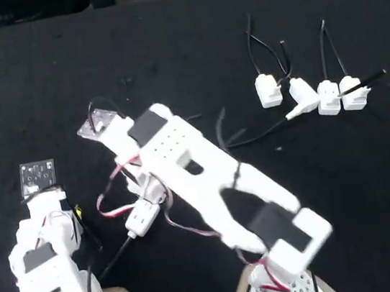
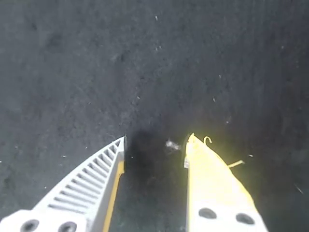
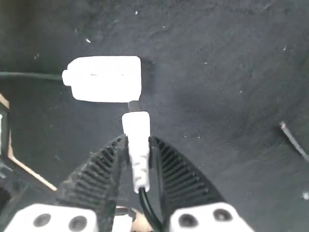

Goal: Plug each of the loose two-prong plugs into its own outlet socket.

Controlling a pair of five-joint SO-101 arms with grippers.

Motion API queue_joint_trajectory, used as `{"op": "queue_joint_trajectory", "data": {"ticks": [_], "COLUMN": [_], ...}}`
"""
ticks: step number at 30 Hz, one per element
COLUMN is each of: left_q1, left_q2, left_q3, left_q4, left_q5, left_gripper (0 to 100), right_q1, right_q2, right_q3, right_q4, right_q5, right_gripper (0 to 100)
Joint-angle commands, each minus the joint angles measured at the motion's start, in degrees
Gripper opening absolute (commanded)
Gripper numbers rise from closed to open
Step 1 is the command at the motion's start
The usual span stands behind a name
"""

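1 plug [image 3: 136,126], clenched in the right gripper [image 3: 138,141], ends just beside the outlet socket [image 3: 104,79].

Two arms [image 1: 207,180]; four white connector pieces [image 1: 328,97] grouped together; one separate socket [image 3: 104,79]; one plug [image 3: 137,140].

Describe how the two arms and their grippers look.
Both arms are blocky white plastic with black panels; the right arm trails red and white wires, the left arm a black cable. The left gripper has one white ribbed finger and one smooth yellow finger; the right gripper has two black ribbed fingers on white bases.
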Motion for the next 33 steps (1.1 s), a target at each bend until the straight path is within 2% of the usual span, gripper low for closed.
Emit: {"op": "queue_joint_trajectory", "data": {"ticks": [1, 7, 12, 15, 20, 25, 29, 33], "left_q1": [0.4, 1.5, 2.3, 7.7, 16.8, 16.6, 11.6, 9.9], "left_q2": [-8.6, -19.4, -28.0, -31.4, -32.5, -32.6, -33.0, -33.0], "left_q3": [0.9, 4.7, 5.3, 5.1, 5.1, 5.1, 5.1, 5.1], "left_q4": [4.0, 9.0, 14.3, 18.1, 23.4, 23.6, 23.4, 22.3], "left_q5": [-0.4, -0.4, -0.4, -0.9, -7.0, -4.5, -2.3, -2.0], "left_gripper": [20, 20, 20, 20, 20, 20, 20, 20], "right_q1": [-0.9, -3.7, -4.1, -2.8, -0.8, -0.1, -1.1, -1.1], "right_q2": [7.8, 15.4, 13.5, 9.7, 3.5, -0.9, -2.2, -2.2], "right_q3": [-11.2, -16.2, -16.4, -15.3, -9.6, -1.7, 2.8, 3.6], "right_q4": [4.3, 5.5, 5.3, 5.6, 5.4, -1.6, -6.0, -7.6], "right_q5": [-4.3, -4.3, -4.3, -4.3, -1.8, -2.0, -2.3, -2.3], "right_gripper": [1.1, 1.1, 1.1, 1.1, 1.1, 1.1, 1.1, 1.1]}}
